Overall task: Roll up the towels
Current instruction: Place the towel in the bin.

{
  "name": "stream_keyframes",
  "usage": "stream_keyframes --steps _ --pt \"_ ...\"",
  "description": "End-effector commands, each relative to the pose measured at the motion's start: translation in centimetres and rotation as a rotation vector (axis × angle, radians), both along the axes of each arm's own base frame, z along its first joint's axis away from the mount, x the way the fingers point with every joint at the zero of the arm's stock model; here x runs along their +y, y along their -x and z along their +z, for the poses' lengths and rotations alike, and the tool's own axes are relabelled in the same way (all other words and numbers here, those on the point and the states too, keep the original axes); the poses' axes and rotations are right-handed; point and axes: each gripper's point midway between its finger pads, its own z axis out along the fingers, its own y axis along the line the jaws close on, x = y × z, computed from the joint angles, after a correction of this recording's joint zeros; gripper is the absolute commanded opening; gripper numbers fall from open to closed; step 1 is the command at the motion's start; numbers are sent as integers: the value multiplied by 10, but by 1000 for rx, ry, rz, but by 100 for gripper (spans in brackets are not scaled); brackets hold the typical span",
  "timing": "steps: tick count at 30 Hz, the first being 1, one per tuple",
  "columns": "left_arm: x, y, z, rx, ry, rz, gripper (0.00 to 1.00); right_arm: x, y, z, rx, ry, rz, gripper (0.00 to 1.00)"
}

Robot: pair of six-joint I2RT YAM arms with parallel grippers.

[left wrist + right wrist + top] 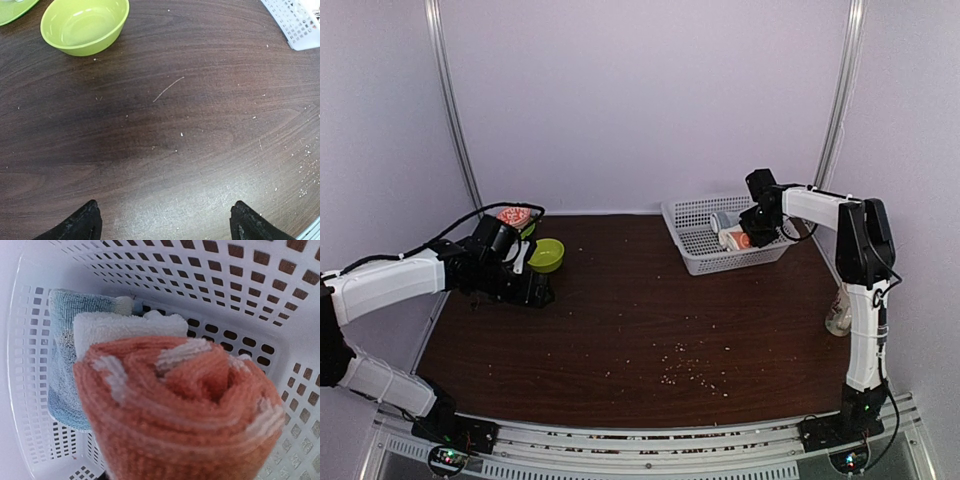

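Observation:
The orange-red towel (180, 410) with white patterns is rolled up and fills the right wrist view, in the white basket (240, 295). My right gripper (752, 226) reaches into the basket (695, 250) and is opening to release this roll (742, 241); its fingers are hidden behind the cloth. The cream-white towel (125, 326) lies rolled in the basket behind the orange roll. My left gripper (165, 227) is open and empty, low over the bare table, in front of the green bowl (84, 26).
A pale grey-blue cloth roll (62, 365) lies against the basket's wall beside the cream towel. A green plate edge (10, 11) is behind the bowl (546, 255). A red-and-white item (515, 216) sits at the back left. A bottle (837, 312) stands at the right edge. Crumbs dot the table.

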Motion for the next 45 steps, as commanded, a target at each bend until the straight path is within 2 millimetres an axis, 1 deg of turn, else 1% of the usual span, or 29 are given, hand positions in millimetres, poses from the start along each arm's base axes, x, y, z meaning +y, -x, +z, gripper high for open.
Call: stream_keyframes --steps 1,6,9,14,17,22,35,45 --pt "-2 -10 13 -30 17 8 91 -9 11 -23 85 36 6 49" --pt "-2 -9 13 -30 18 10 91 -11 13 -21 93 43 6 56" --pt "-2 -9 14 -32 19 10 91 -13 14 -17 98 53 4 62" --pt "-3 -9 14 -30 22 5 91 -19 18 -6 105 85 4 74" --pt "-4 -10 15 -30 27 2 91 -23 20 2 101 107 5 78" --pt "-5 -9 16 -31 33 -1 91 -27 23 9 103 136 19 79" --pt "-6 -6 17 -29 43 -5 91 -25 29 23 108 169 122 79" --pt "-8 -7 19 -31 50 -11 91 -37 42 27 147 200 155 83"
